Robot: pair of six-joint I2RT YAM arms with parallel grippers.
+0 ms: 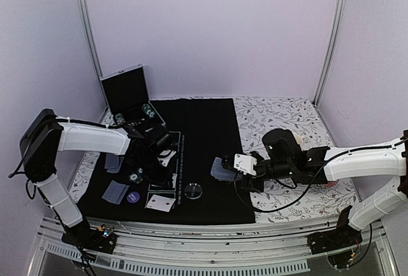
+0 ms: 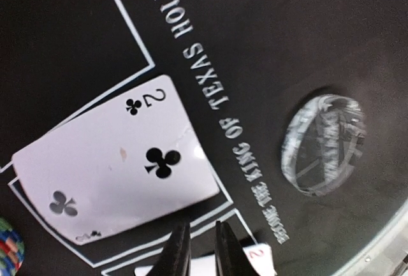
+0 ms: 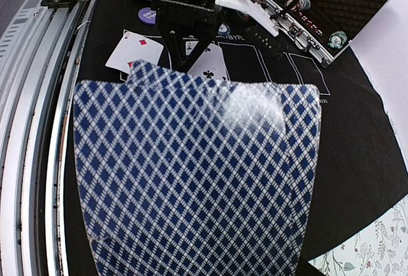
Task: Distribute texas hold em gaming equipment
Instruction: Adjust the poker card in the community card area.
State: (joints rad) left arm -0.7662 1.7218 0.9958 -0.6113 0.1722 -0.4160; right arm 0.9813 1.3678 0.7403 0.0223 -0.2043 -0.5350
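Observation:
My right gripper (image 1: pixel 231 166) is shut on a stack of playing cards with blue lattice backs (image 1: pixel 222 166), held above the black mat (image 1: pixel 204 129). The stack fills the right wrist view (image 3: pixel 197 174) and hides the fingers. My left gripper (image 2: pixel 199 250) is open and empty, low over the mat (image 2: pixel 287 46) between a face-up two of clubs (image 2: pixel 121 174) and a red two card (image 2: pixel 258 255); it also shows in the top view (image 1: pixel 167 177). A clear disc (image 1: pixel 195 190) lies near it. A purple-blue disc (image 1: pixel 132 197), a striped chip (image 1: pixel 135 175) and face-down cards (image 1: pixel 115 191) lie at the left.
An open black case (image 1: pixel 127 94) with chips stands at the mat's back left corner. The floral tablecloth (image 1: pixel 287 123) lies right of the mat. A metal rail (image 1: pixel 204 250) runs along the near edge. Upright posts stand at the back corners.

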